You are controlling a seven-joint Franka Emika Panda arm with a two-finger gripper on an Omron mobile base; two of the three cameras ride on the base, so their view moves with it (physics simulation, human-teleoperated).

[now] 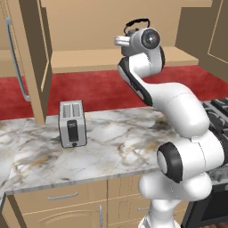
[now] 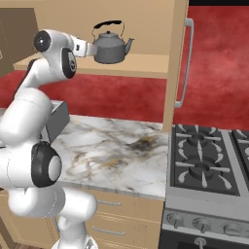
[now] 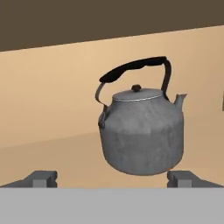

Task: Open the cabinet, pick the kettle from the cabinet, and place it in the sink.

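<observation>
So the small squat grey metal kettle (image 3: pixel 142 133) with the black arched handle sits upright on the bottom shelf of the tan wooden wall cabinet (image 2: pixel 146 63), whose doors are swung open. In the hand view its short spout points right and the handle arches over the top along that same line, lid knob in the middle. In the right base view the spout also aims right, toward the open door with the long silver bar handle (image 2: pixel 184 63).

The gripper (image 3: pixel 113 178) is spread wide, holding nothing, level with the kettle's base, one finger tip on each side and just short of it. Nothing sits between them.

No brand or writing readable on anything.

Down below: a boxy silver toaster (image 1: pixel 71 123) on the marble table (image 1: pixel 116 147), and a black gas stove (image 2: pixel 209 165) at the right of the table.
</observation>
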